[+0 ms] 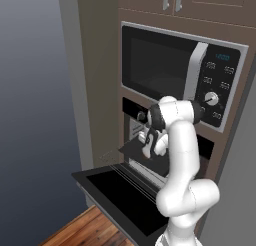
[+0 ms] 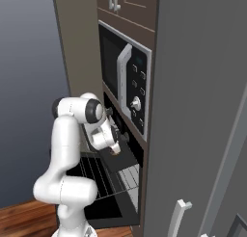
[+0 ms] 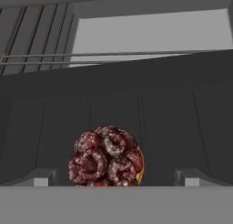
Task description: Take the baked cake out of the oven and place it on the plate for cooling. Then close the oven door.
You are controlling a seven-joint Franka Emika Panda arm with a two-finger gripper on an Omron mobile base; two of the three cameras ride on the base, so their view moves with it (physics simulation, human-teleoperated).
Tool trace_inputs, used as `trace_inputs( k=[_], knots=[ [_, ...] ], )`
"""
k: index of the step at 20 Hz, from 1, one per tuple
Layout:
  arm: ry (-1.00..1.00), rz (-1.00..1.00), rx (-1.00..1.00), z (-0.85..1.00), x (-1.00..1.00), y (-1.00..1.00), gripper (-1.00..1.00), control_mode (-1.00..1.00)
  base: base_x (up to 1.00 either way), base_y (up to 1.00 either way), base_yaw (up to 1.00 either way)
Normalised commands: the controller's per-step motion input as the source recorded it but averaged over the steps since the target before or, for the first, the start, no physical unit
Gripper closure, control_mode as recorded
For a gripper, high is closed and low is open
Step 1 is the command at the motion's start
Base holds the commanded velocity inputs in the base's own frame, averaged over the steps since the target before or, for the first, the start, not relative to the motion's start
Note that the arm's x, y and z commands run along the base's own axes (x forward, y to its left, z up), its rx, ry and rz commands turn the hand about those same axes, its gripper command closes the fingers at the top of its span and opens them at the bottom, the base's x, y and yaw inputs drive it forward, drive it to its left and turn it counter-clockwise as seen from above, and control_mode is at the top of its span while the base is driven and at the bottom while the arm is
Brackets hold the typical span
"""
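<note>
The cake (image 3: pixel 107 157), small and topped with dark raspberries, sits on a dark tray (image 3: pixel 136 123) inside the oven (image 1: pixel 131 107). My gripper (image 3: pixel 116 178) is open, one fingertip on each side of the cake and neither touching it. Seen from the base, the gripper (image 1: pixel 150 144) (image 2: pixel 116 147) reaches into the oven's mouth over the tray (image 1: pixel 142 152). The oven door (image 1: pixel 117 192) (image 2: pixel 101 209) hangs fully down, flat below the arm. A wire rack (image 2: pixel 113 180) shows inside. The plate is out of view.
A black-and-silver microwave (image 1: pixel 170 70) (image 2: pixel 123 72) sits right above the oven, under wooden cabinets. A tall grey panel (image 2: pixel 202 111) with a handle (image 2: pixel 179 214) stands to the right. The wooden floor (image 1: pixel 85 230) lies beyond the open door's edge.
</note>
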Motion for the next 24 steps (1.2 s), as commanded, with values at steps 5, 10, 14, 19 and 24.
trace_inputs(
  k=[5, 10, 14, 19, 24],
  knots=[
    [0.0, 0.0, 0.0, -0.32, 0.2, 0.0, -1.0, -1.0, 0.0, 0.0, 0.0],
    [0.0, 0.01, 0.0, -0.33, 0.13, 0.03, -1.0, -1.0, 0.0, 0.0, 0.0],
    [0.0, 0.02, 0.0, -0.31, 0.16, 0.03, -1.0, -1.0, 0.0, 0.0, 0.0],
    [0.0, 0.03, 0.0, -0.31, 0.25, 0.07, -1.0, -1.0, 0.0, 0.0, 0.0],
    [0.05, 0.04, 0.0, -0.29, 0.0, 0.31, 1.0, -1.0, 0.0, 0.0, 0.0]
  ],
)
